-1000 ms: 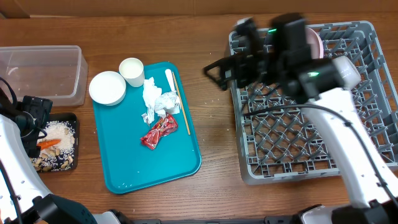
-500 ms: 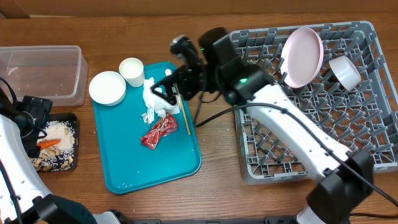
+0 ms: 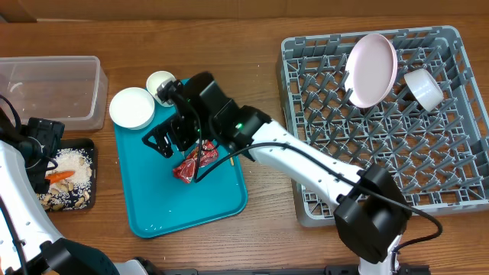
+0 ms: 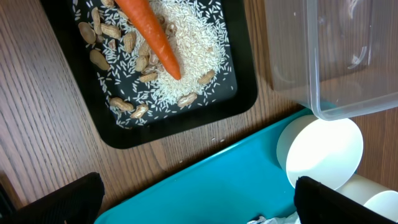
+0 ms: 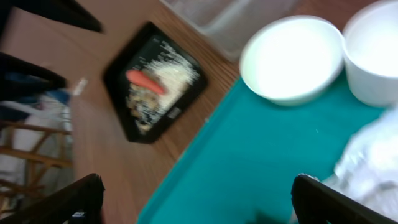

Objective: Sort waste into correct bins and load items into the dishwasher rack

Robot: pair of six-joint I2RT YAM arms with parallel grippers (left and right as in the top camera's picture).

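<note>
the right gripper [image 3: 158, 143] has swung from the dishwasher rack [image 3: 382, 176] to hang wide open over the teal tray [image 3: 176, 206], red wrapper [image 3: 195, 161] just behind its jaws, white bowl [image 3: 131, 107] and cup [image 3: 157, 80] just ahead, carrot [image 3: 59, 176] on the black tray [image 4: 239, 93] beyond, near the open left gripper [image 4: 199, 202].

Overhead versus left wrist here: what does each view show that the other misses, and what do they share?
Only the overhead shows the dishwasher rack, with the pink plate and a white bowl in it, and the red wrapper on the teal tray. Only the left wrist view picks out single peanuts and rice grains up close. Both show the black tray holding the carrot, the clear tub, and the second white bowl at the teal tray's corner.
</note>
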